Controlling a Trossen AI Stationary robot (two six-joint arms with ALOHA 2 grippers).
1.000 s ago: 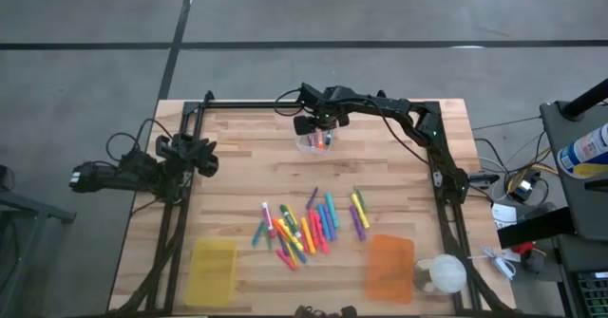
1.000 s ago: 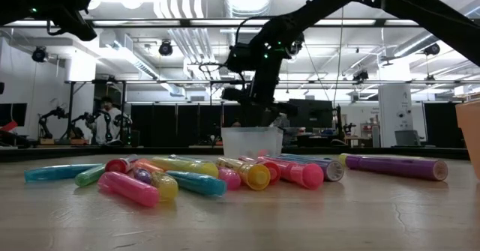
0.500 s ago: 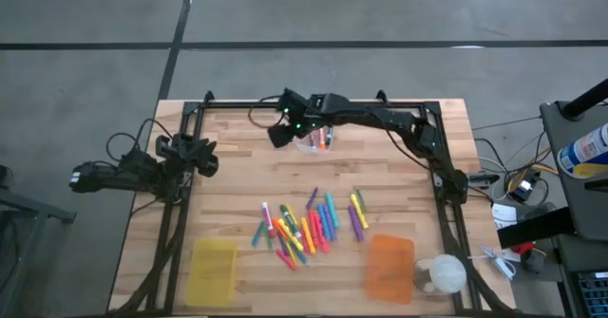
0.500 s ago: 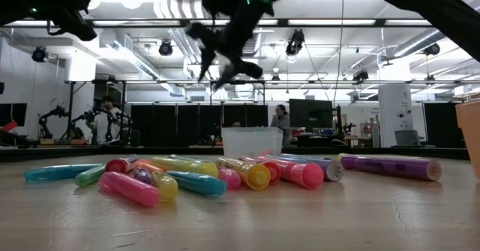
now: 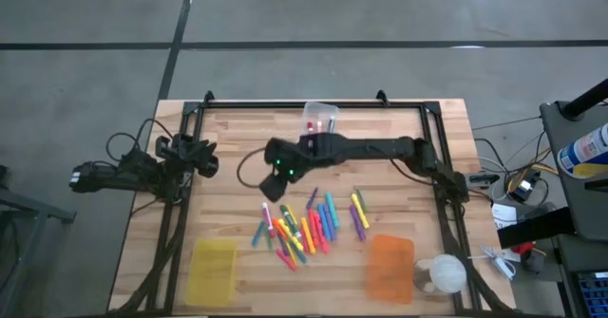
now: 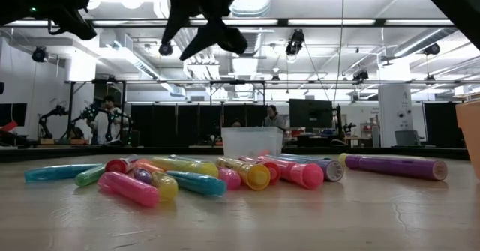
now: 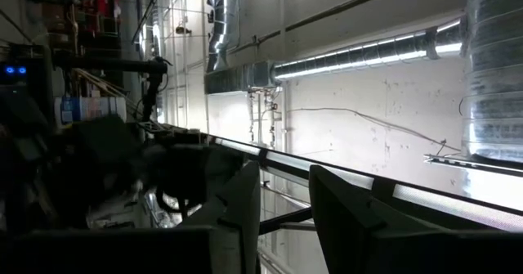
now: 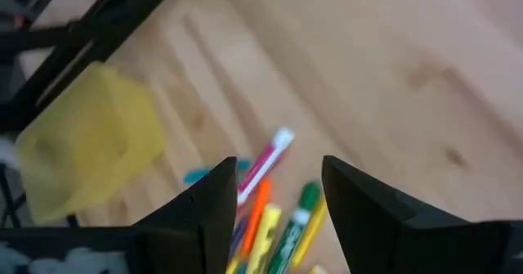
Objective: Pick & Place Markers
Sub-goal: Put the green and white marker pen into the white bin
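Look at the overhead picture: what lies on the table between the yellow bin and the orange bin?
The pile of markers lies between the yellow bin and the orange bin, slightly farther back, in the high view.

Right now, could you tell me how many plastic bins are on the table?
3: a clear bin at the far edge holding a few markers, a yellow bin at the near left, and an orange bin at the near right.

The high view looks straight down from well above the pale wooden plank table (image 5: 237, 157), taking in its whole top. The low view sits at the table's surface, close to the pile of bright plastic markers (image 6: 195, 177), facing level into the room behind. The right wrist view looks down from close above the same markers (image 8: 274, 213). The left wrist view faces away from the table, toward ceiling ducts.
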